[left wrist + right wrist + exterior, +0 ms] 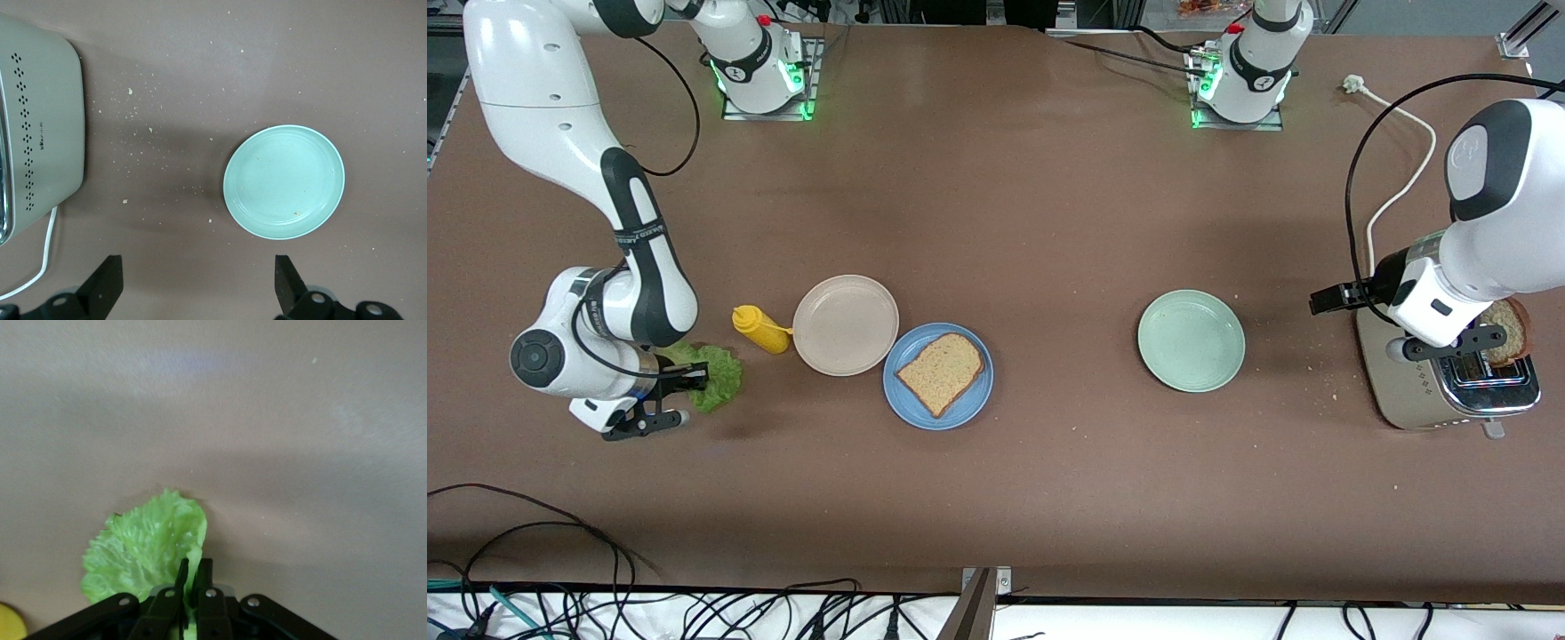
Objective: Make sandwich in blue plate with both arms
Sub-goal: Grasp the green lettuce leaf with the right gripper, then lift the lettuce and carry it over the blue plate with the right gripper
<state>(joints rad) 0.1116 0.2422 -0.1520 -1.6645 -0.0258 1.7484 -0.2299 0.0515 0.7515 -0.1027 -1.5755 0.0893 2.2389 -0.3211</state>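
The right pincer (683, 380) sits low at the lower left of the front view, at the right arm's end of the brown surface (1049, 222). Its fingers (191, 577) are pressed together on the edge of the ruffled green lettuce leaf (713, 375); in the right wrist view the leaf (143, 547) spreads out from the fingertips onto the surface, so the leaf lies directly at and partly under this pincer.

The blue plate (907, 396) lies just below the centre of the front view, well apart from the right pincer. One slice of brown bread (941, 373) lies flat on it. A beige plate (846, 324) touches the blue plate's rim on the side toward the right arm's end, and a yellow squeeze bottle (760, 328) lies between the beige plate and the lettuce.

The left pincer (198, 283) is at the right edge of the front view, over the toaster (1449, 391), with its fingers spread wide and gripping nothing. A second bread slice (1507, 331) stands in the toaster just beside this pincer. The mint-green plate (1191, 340) lies between the toaster and the blue plate.
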